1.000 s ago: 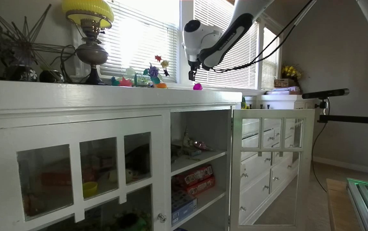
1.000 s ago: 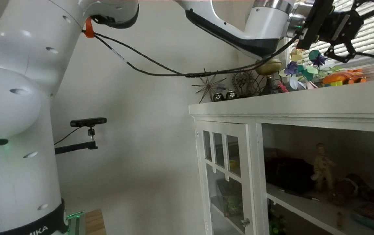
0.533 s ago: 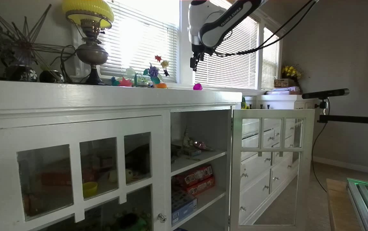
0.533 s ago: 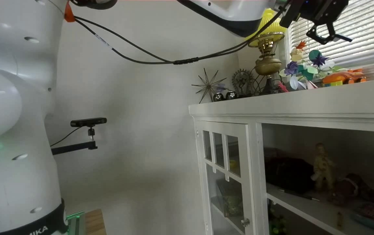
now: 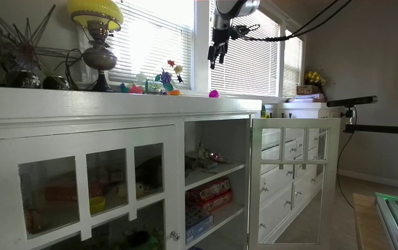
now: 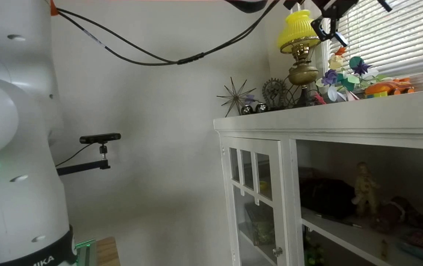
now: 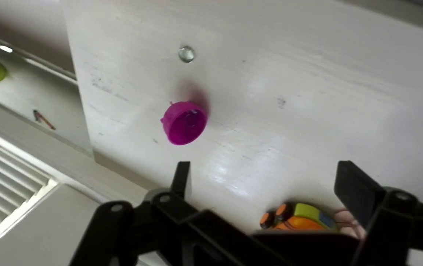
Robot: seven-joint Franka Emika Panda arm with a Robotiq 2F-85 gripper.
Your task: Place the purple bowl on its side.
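Note:
The small magenta-purple bowl (image 7: 183, 123) rests on the white cabinet top (image 7: 278, 77). In the wrist view it looks tipped over, with its opening turned to the lower right and its small nubs at the upper left. It also shows in an exterior view (image 5: 214, 93) as a small round shape near the cabinet's end; it does not show from the opposite camera. My gripper (image 7: 263, 162) is open and empty, its fingers wide apart. In an exterior view the gripper (image 5: 217, 64) hangs well above the bowl, apart from it.
A clear glass bead (image 7: 186, 54) lies near the bowl. An orange toy car (image 7: 296, 218) stands beside paper flowers (image 6: 348, 75). A lamp with a yellow shade (image 5: 99, 57) stands farther along the top. The window blinds (image 5: 244, 62) are behind; a cabinet door (image 5: 296, 161) stands open.
My gripper has risen from near the bowl to well above it and has turned somewhat. The bowl stays in the same place in the exterior view.

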